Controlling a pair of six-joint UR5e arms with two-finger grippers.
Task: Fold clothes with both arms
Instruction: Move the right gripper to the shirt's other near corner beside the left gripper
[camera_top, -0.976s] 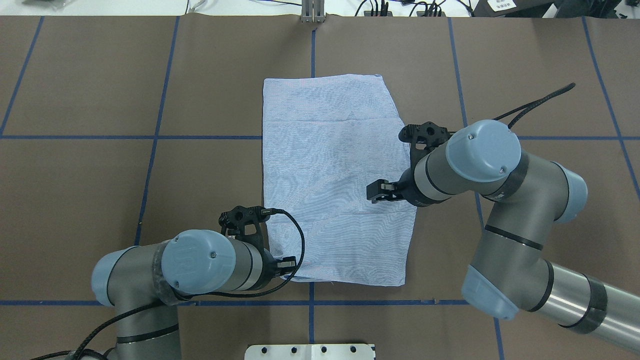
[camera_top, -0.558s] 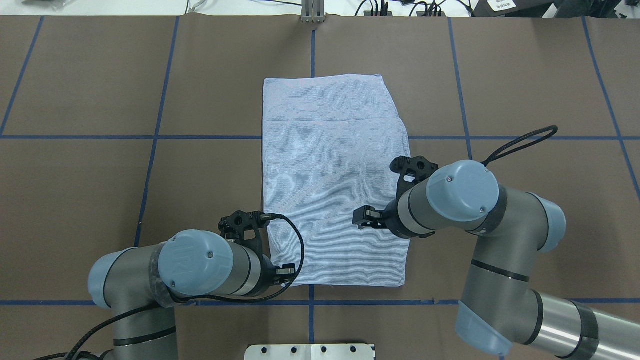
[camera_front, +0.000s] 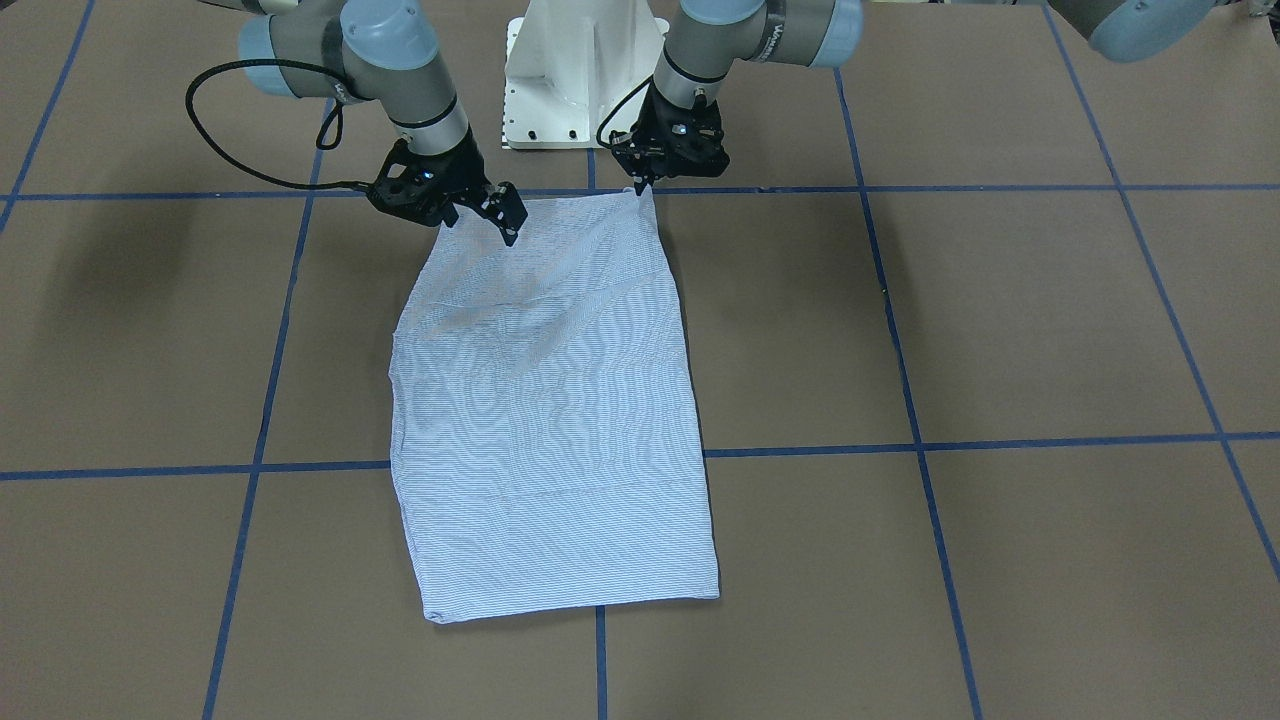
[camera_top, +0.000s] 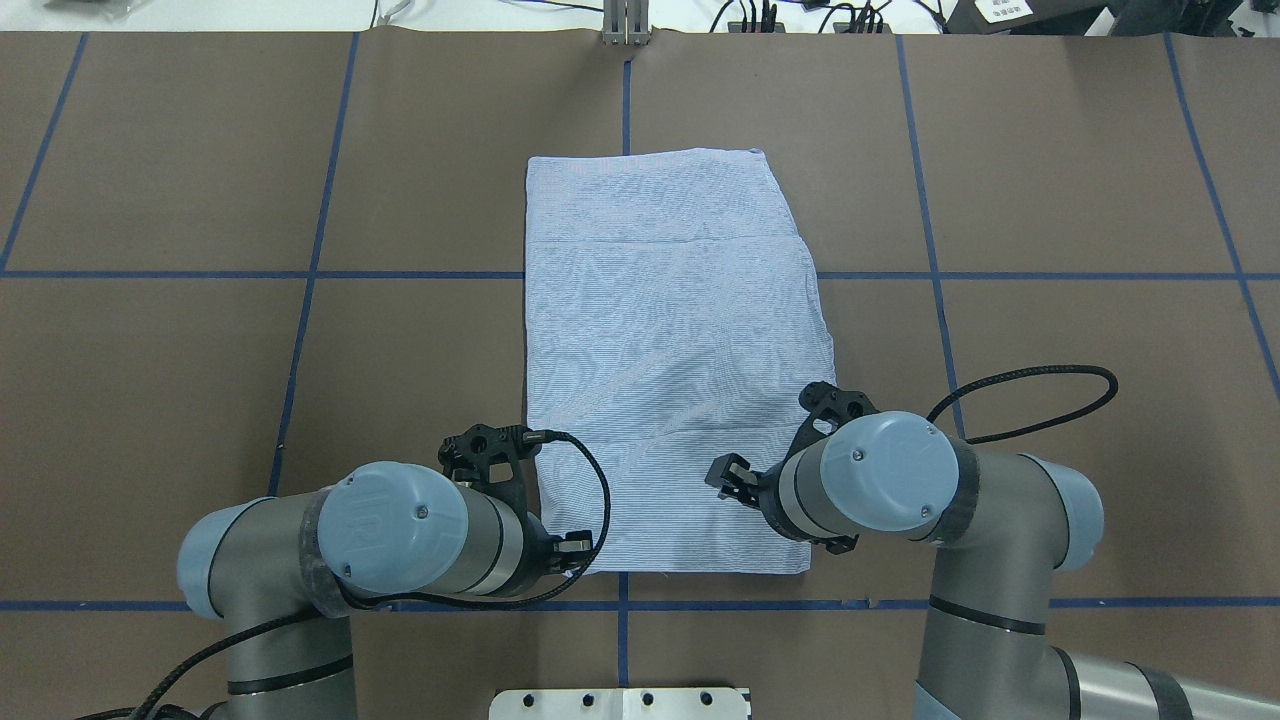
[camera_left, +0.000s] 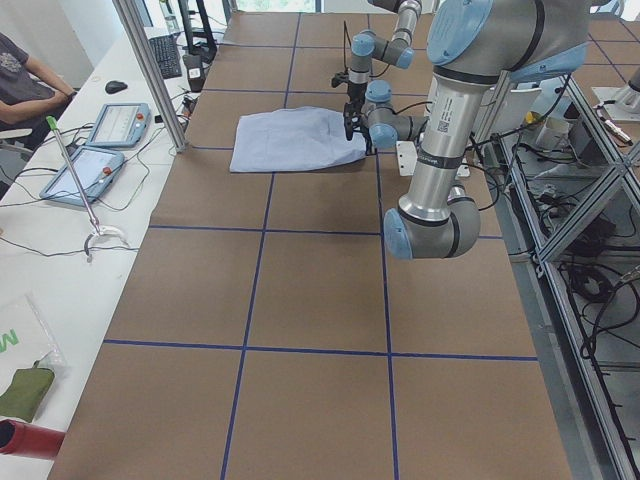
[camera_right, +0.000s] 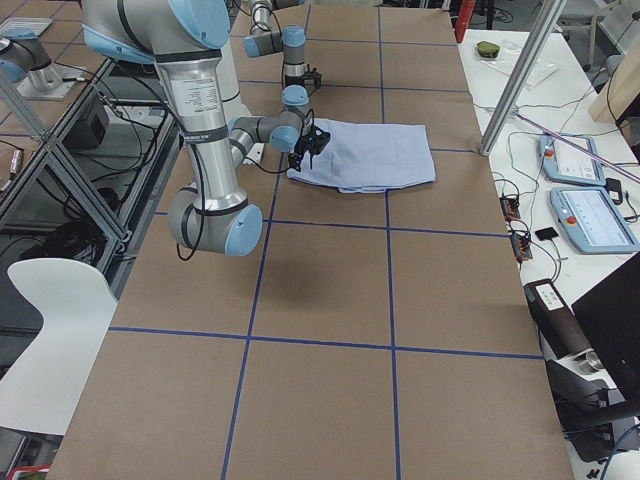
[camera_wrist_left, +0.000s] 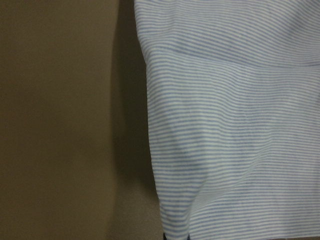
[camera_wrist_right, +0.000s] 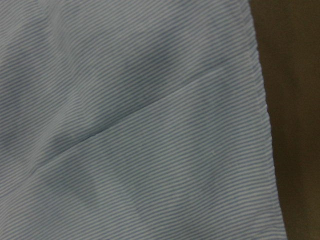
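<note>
Left gripper (camera_front: 638, 186) pinched shut on a lifted corner of the cloth (camera_front: 540, 420), clear front-on, half hidden under its wrist overhead, right gripper (camera_front: 482, 218) spread, empty, above the cloth laid flat on the table (camera_top: 200, 400).

A blue tape grid (camera_top: 300, 275) marks the brown table cover (camera_top: 150, 400), and a white bench (camera_right: 600, 120) at the far side carries two tablets (camera_right: 597, 220) beside an aluminium post (camera_right: 518, 80).
</note>
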